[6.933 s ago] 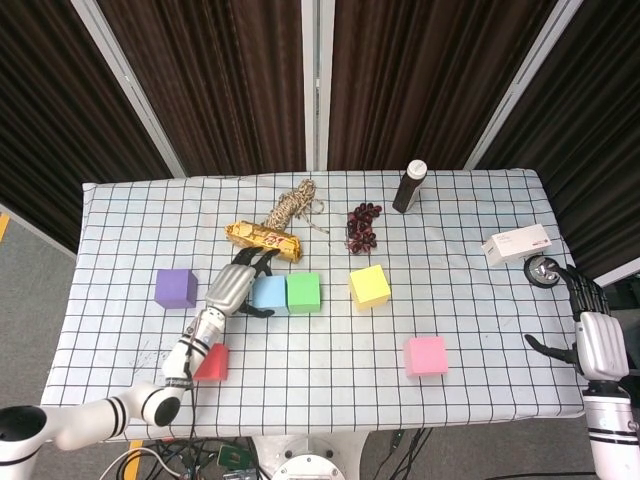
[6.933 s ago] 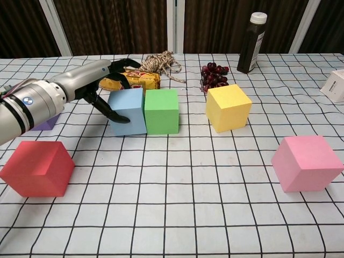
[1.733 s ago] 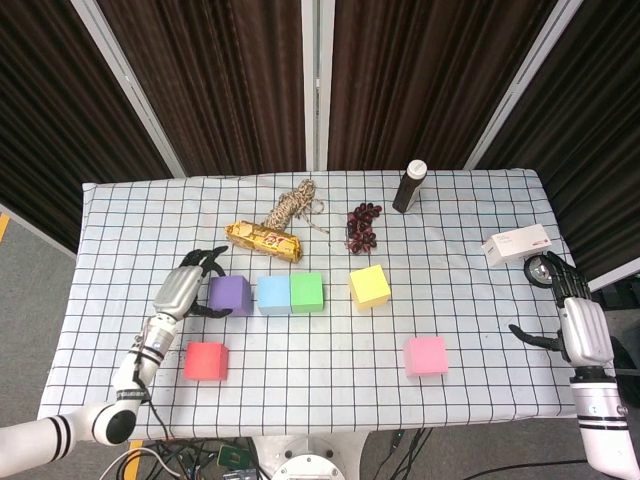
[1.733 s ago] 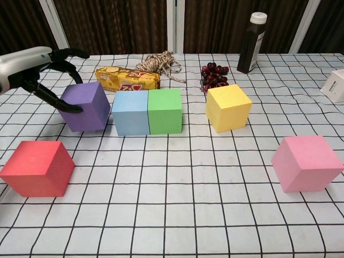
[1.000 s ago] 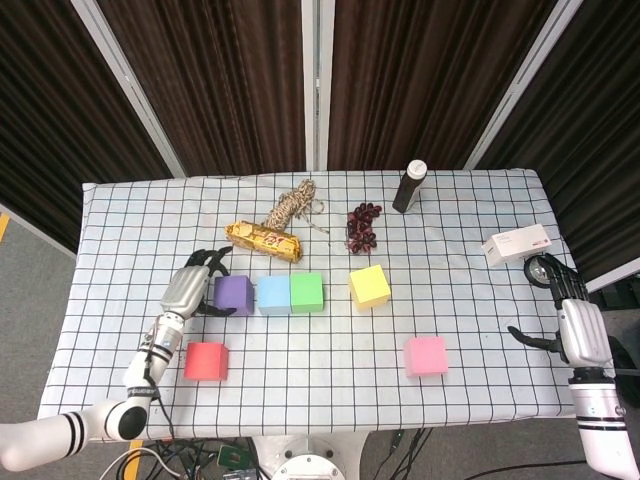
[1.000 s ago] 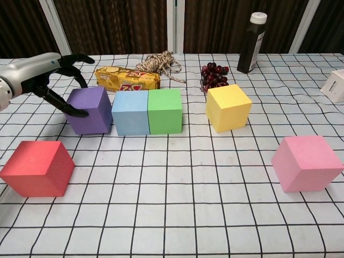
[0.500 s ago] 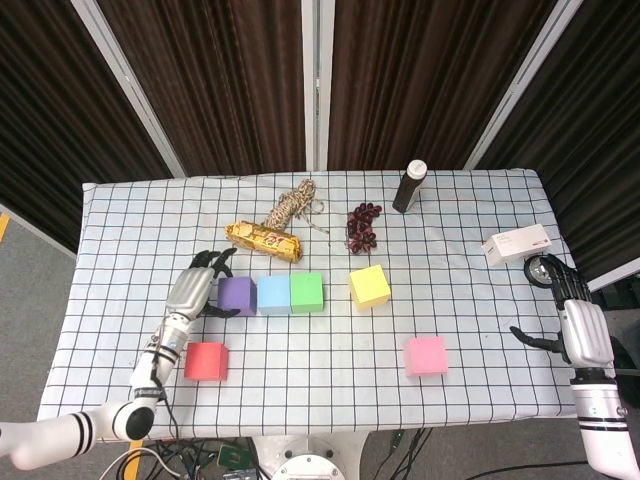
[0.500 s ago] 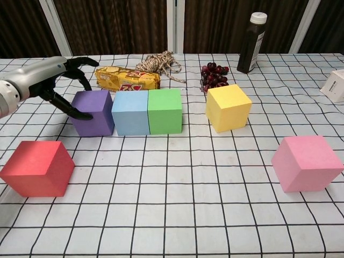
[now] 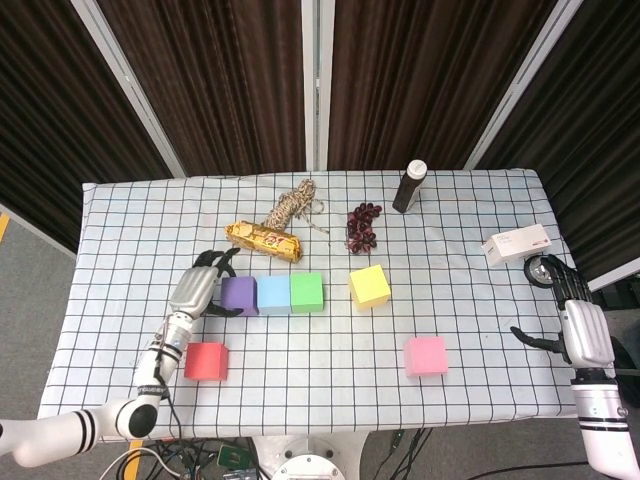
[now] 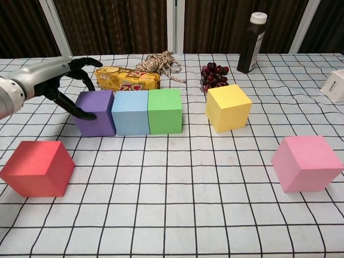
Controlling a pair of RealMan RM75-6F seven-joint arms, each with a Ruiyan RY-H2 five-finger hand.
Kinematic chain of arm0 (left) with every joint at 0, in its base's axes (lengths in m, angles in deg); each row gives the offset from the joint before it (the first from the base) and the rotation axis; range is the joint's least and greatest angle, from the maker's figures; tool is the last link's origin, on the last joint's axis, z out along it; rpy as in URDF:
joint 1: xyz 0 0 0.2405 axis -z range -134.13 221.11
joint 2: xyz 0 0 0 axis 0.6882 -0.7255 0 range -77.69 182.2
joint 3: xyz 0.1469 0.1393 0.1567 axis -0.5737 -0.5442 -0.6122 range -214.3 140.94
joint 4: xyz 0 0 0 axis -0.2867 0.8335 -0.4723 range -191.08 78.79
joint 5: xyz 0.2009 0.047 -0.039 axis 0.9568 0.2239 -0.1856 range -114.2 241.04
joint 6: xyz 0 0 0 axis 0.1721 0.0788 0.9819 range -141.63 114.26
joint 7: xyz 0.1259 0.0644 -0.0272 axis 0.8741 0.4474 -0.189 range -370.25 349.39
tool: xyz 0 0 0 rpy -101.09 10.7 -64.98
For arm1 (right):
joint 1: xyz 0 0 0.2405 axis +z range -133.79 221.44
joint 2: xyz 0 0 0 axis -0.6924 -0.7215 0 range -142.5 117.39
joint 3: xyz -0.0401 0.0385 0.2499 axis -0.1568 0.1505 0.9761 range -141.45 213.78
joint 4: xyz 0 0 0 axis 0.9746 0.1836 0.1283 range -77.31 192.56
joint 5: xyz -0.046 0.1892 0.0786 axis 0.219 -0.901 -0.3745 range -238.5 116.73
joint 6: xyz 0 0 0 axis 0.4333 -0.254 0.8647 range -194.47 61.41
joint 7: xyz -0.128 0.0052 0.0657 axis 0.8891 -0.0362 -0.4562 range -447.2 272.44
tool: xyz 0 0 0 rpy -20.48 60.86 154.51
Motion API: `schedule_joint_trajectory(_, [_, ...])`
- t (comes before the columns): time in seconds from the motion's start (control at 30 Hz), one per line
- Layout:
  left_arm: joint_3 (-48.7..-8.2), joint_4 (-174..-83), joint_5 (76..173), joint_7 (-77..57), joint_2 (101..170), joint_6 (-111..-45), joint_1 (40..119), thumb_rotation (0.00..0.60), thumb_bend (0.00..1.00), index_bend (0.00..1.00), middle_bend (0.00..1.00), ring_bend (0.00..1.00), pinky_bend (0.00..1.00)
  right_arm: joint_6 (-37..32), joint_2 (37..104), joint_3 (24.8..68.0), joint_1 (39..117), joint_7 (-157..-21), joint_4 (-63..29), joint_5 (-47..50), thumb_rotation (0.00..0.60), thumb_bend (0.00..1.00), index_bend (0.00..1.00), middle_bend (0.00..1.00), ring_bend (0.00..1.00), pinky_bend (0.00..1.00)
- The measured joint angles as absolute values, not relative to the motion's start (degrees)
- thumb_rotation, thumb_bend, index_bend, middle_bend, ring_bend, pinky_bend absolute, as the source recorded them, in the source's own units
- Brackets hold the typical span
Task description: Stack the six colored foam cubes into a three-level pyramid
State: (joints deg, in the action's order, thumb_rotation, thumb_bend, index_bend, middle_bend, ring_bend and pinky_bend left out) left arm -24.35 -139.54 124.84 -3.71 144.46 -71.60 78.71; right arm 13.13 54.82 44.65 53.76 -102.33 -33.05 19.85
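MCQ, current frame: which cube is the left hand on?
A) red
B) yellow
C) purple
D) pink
C. The left hand is wrapped around the outer side of the purple cube, which sits flush against the blue cube at the end of the row with the green cube.

six foam cubes are being shown on the table: purple cube (image 10: 96,112), blue cube (image 10: 129,112) and green cube (image 10: 164,110) are lying touching in a row; yellow cube (image 10: 229,107) nearby, pink cube (image 10: 306,162) and red cube (image 10: 36,167) apart.
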Motion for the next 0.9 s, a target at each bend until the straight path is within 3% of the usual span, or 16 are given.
schedule_joint_trajectory(0.9, [-23.95, -139.83, 122.87, -2.24, 145.46, -71.72, 79.40, 0.600, 0.10, 0.09, 0.47, 0.10, 0.00, 13.03, 54.93, 44.60, 53.67, -102.49, -32.69, 19.83, 0.600, 0.01, 0.00, 0.00, 0.00, 0.00])
